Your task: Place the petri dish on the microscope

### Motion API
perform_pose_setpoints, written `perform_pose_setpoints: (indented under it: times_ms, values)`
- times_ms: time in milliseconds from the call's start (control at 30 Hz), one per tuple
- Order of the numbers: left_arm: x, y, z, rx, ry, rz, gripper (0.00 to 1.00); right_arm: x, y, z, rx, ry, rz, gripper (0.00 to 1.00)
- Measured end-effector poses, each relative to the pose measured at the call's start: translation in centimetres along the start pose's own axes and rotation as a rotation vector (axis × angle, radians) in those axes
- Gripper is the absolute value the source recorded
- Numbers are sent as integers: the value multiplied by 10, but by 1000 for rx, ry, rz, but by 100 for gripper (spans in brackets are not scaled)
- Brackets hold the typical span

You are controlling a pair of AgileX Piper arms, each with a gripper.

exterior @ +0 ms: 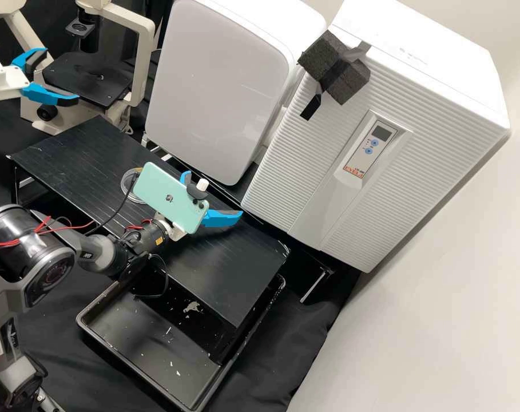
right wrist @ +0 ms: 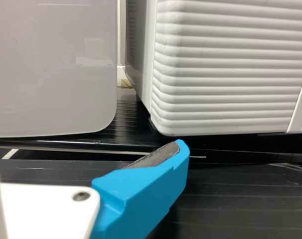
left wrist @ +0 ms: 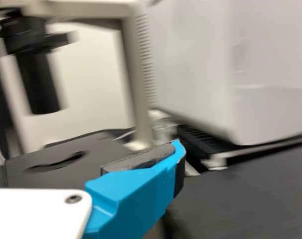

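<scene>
Hanging near microscope: L. gripper, fingers released, spread wide. R. gripper, over blk. rack: fingers likewise apart. Clear petri dish: on same rack, pt. hidden behind green phone mtd. at R. gripper.

Your mint-green phone partly hides the clear round petri dish; the high view crops your beige microscope.
</scene>
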State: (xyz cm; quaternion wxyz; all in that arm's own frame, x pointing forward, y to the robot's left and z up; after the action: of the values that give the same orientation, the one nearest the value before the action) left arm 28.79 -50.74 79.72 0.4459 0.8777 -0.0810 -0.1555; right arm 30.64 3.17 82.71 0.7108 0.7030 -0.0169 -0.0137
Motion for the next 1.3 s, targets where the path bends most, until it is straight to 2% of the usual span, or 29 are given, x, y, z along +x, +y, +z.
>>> perform_pose_setpoints:
  times_ms: [133,233,367,567,767,933,1167,1300]
  values:
    - [1,-1,29,-13,-141,1,100,0,0,0,0,0,0,100]
    - [1,-3,49,-19,-242,-19,100,0,0,0,0,0,0,100]
    - [7,-3,79,-7,-383,-29,100,0,0,0,0,0,0,100]
    - [21,-7,112,-61,-509,-60,100,0,0,0,0,0,0,100]
    - [35,-19,135,-116,-564,-133,100,0,0,0,0,0,0,100]
    - [45,-31,151,-104,-585,-189,100,0,0,0,0,0,0,100]
    - [58,-47,161,-81,-569,-260,100,0,0,0,0,0,0,100]
    - [66,-54,162,-44,-554,-289,100,0,0,0,0,0,0,100]
